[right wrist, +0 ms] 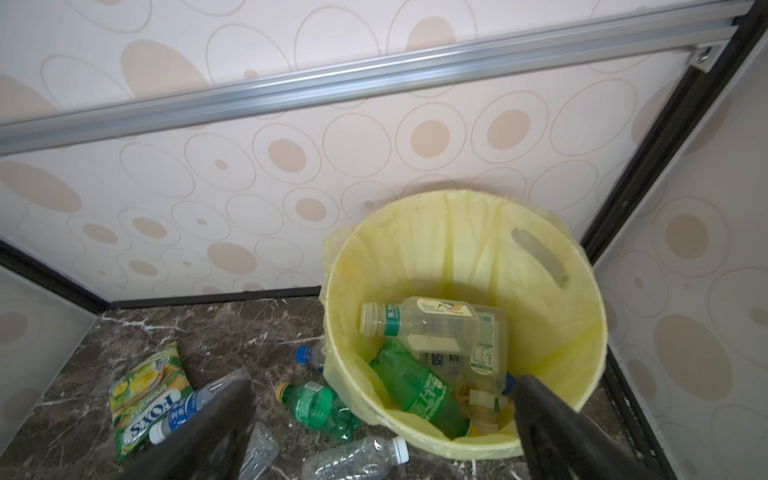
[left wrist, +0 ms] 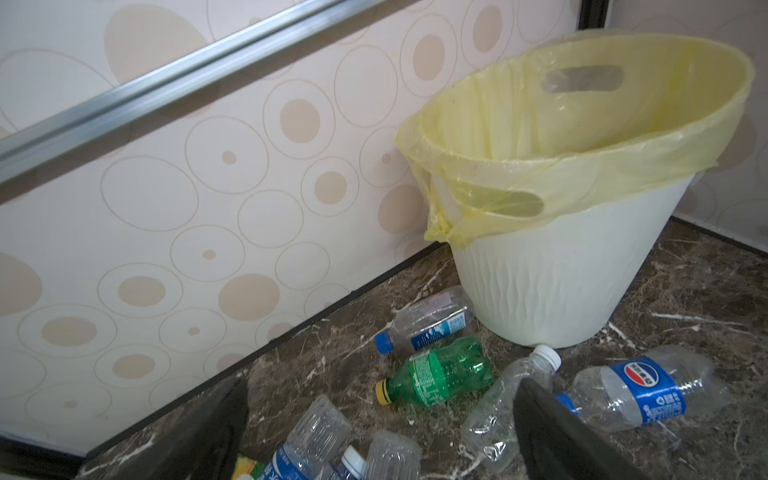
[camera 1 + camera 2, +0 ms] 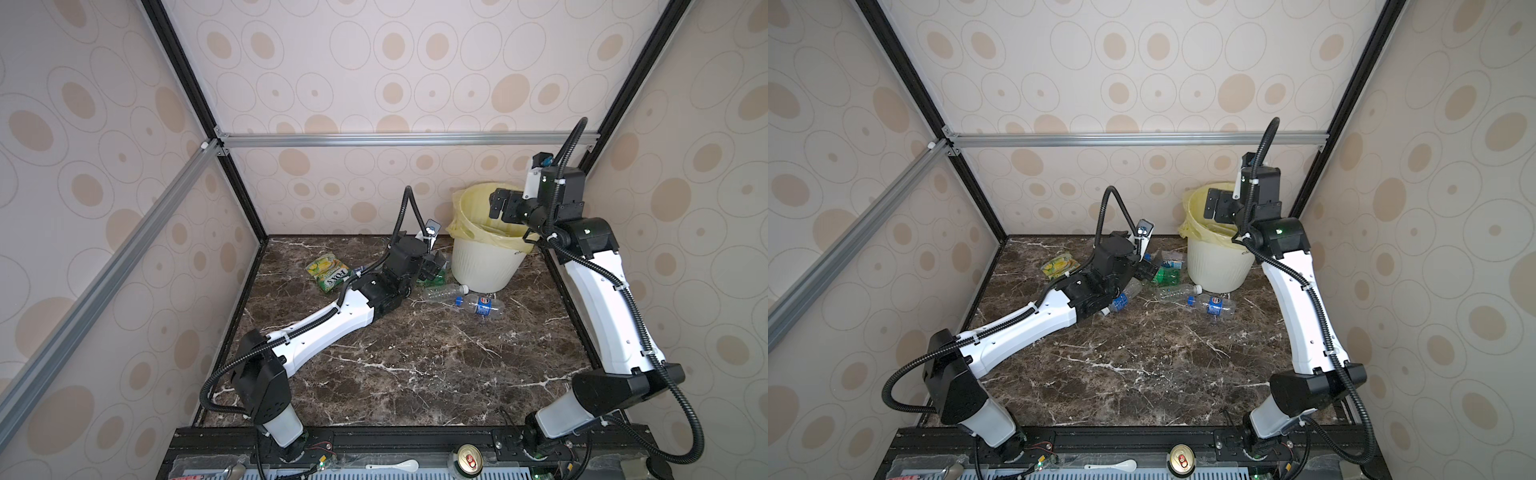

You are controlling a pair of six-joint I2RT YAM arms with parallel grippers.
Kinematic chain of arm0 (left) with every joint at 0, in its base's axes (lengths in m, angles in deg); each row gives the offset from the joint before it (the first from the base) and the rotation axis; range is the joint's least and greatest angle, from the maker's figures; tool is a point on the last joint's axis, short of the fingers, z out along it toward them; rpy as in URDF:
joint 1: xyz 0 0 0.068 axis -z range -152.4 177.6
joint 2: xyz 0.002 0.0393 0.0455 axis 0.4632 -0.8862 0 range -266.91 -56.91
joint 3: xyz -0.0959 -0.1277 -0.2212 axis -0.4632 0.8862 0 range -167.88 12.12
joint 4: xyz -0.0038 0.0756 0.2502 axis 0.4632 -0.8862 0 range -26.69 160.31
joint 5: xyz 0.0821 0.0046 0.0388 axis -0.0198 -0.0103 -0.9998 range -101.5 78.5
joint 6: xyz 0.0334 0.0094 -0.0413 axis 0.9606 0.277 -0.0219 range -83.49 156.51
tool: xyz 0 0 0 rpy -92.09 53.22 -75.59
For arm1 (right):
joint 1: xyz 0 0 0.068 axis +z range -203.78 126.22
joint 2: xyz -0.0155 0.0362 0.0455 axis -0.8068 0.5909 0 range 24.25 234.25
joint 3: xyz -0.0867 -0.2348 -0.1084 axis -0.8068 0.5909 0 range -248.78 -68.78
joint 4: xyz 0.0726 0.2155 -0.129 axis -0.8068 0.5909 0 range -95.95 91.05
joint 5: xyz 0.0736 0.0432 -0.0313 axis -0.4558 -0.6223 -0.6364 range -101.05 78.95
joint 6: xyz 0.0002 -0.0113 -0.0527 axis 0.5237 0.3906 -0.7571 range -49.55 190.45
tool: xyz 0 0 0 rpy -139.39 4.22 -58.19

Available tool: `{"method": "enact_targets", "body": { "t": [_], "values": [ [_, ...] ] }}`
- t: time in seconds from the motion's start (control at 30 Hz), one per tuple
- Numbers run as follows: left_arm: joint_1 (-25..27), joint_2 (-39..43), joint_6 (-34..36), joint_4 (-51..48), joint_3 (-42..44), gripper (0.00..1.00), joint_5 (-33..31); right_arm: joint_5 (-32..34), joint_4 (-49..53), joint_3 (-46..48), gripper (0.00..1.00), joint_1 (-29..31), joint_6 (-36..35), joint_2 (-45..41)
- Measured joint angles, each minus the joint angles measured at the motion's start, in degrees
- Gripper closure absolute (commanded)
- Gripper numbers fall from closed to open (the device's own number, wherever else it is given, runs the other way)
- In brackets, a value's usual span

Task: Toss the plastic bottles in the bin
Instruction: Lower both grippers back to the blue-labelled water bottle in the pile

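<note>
The bin, white and ribbed with a yellow liner, stands at the back right. My right gripper hangs open and empty over its rim. Inside lie a green bottle and a clear green-labelled bottle. My left gripper is open low over the table, holding nothing. Ahead of it lie a green bottle, a clear white-capped bottle, a blue-labelled Pepsi bottle and a blue-capped bottle against the bin. Two clear bottles lie close below the jaws.
A yellow-green FOXS packet lies flat at the back left of the marble table. A metal can and a white spoon sit on the front rail. Patterned walls enclose three sides.
</note>
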Motion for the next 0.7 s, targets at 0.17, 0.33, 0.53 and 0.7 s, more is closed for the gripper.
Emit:
{"method": "enact_targets", "body": {
  "t": [0.17, 0.33, 0.53, 0.7],
  "values": [
    [-1.3, 0.0, -3.0, -5.8, 0.0, 0.01, -0.4, -0.2, -1.1, 10.0, 0.00, 5.2, 1.0, -6.1],
    [-5.0, 0.4, -7.1, -10.3, 0.5, 0.01, 1.2, -0.1, -2.9, 18.3, 0.00, 11.0, 1.4, -10.1],
    [-9.7, 3.4, -11.3, -11.5, 7.0, 0.01, 3.9, -1.6, -5.4, 29.7, 0.00, 15.5, 4.1, -10.6],
    [-11.4, 2.2, -14.2, -11.4, 10.9, 0.01, 7.0, -3.7, -8.5, 38.5, 0.00, 19.2, 7.6, -10.6]
  ]
}}
